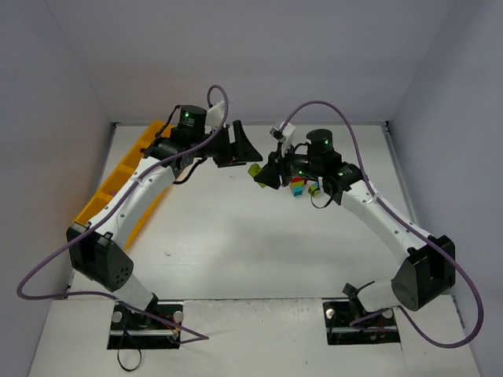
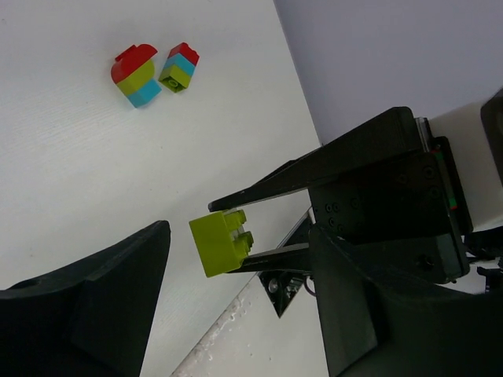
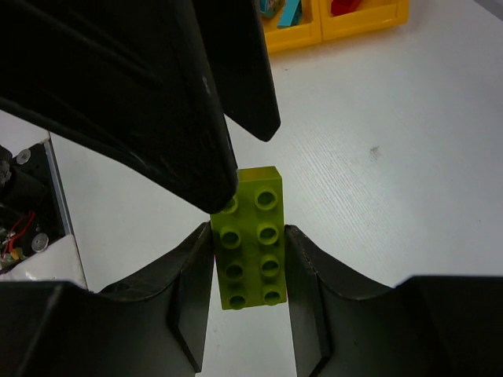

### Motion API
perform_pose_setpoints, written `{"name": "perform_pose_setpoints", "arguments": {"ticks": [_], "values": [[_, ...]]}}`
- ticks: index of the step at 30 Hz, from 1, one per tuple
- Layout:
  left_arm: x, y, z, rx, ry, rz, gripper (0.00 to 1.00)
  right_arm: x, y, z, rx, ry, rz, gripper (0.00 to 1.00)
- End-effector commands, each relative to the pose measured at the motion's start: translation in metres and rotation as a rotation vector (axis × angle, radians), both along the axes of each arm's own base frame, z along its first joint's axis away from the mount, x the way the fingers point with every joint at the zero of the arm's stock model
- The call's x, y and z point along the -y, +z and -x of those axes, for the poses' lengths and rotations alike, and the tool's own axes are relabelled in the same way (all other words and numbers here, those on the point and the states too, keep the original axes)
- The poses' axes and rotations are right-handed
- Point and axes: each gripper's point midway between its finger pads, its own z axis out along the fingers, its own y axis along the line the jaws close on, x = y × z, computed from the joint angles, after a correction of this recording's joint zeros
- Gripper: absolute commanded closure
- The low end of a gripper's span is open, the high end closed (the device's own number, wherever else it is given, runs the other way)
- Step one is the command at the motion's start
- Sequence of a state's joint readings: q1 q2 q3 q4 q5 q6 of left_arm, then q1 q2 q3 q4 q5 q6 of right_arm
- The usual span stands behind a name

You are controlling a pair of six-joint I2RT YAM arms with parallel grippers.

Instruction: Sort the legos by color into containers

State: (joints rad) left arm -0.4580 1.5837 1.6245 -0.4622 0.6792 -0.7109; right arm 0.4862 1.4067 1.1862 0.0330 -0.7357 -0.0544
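Note:
My right gripper (image 1: pixel 266 174) is shut on a lime green lego brick (image 3: pixel 251 236), pinched by its long sides, studs toward the camera, above the table. The brick also shows in the top view (image 1: pixel 255 170) and the left wrist view (image 2: pixel 216 243). My left gripper (image 1: pixel 240 151) is open, and the brick sits between its spread fingers (image 2: pixel 94 298) with gaps on both sides. In the right wrist view one left finger (image 3: pixel 157 94) overlaps the brick's upper corner. The orange-yellow tray (image 1: pixel 118 177) lies at the far left.
Two small multicoloured stacks of red, lime and teal (image 2: pixel 137 75) (image 2: pixel 178 67) stand on the white table just right of the grippers (image 1: pixel 299 187). In the right wrist view, the tray's compartments (image 3: pixel 314 35) hold a teal piece (image 3: pixel 287 12) and a red piece (image 3: pixel 346 6).

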Motion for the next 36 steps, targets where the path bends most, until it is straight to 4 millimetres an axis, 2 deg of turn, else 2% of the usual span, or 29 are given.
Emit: {"name": "perform_pose_setpoints", "arguments": {"ticks": [1, 8, 10, 11, 14, 15, 17, 19, 22, 24, 27, 30, 32, 34, 36], "values": [[0.003, 0.024, -0.001, 0.102, -0.001, 0.041, 0.36, -0.009, 0.04, -0.01, 0.116, 0.012, -0.057, 1.0], [0.012, 0.005, -0.005, 0.096, 0.01, -0.002, 0.45, -0.012, 0.043, -0.011, 0.118, 0.016, -0.066, 1.0], [0.015, 0.003, -0.006, 0.092, 0.008, 0.002, 0.5, -0.013, 0.043, -0.011, 0.119, 0.019, -0.067, 1.0], [0.016, 0.002, -0.006, 0.091, 0.007, 0.003, 0.54, -0.013, 0.043, -0.011, 0.118, 0.02, -0.066, 1.0], [0.017, 0.002, -0.004, 0.089, 0.0, 0.013, 0.74, -0.013, 0.042, -0.011, 0.118, 0.019, -0.066, 1.0], [0.018, 0.002, -0.003, 0.088, -0.007, 0.021, 0.86, -0.014, 0.041, -0.011, 0.116, 0.017, -0.064, 1.0], [0.018, -0.001, -0.002, 0.086, -0.007, 0.022, 0.99, -0.013, 0.041, -0.011, 0.116, 0.013, -0.062, 1.0], [0.016, -0.004, -0.001, 0.086, -0.001, 0.014, 1.0, -0.013, 0.04, -0.013, 0.116, 0.007, -0.06, 1.0], [0.008, -0.01, -0.001, 0.089, 0.032, -0.014, 1.0, -0.013, 0.038, -0.013, 0.112, 0.004, -0.058, 0.57], [-0.004, -0.014, -0.003, 0.103, 0.069, -0.05, 1.0, -0.013, 0.035, -0.014, 0.099, -0.001, -0.055, 0.37], [-0.022, -0.015, -0.005, 0.118, 0.12, -0.087, 1.0, -0.012, 0.029, -0.015, 0.084, -0.011, -0.049, 0.29], [-0.033, -0.017, -0.009, 0.115, 0.149, -0.093, 1.0, -0.013, 0.022, -0.019, 0.066, -0.019, -0.041, 0.34], [-0.04, -0.02, -0.009, 0.113, 0.165, -0.104, 1.0, -0.014, 0.021, -0.02, 0.06, -0.023, -0.04, 0.31], [-0.058, -0.024, -0.013, 0.113, 0.221, -0.142, 1.0, -0.012, 0.02, -0.022, 0.059, -0.041, -0.036, 0.24], [-0.077, -0.03, -0.014, 0.103, 0.275, -0.186, 1.0, -0.01, 0.022, -0.024, 0.065, -0.061, -0.034, 0.23]]}}
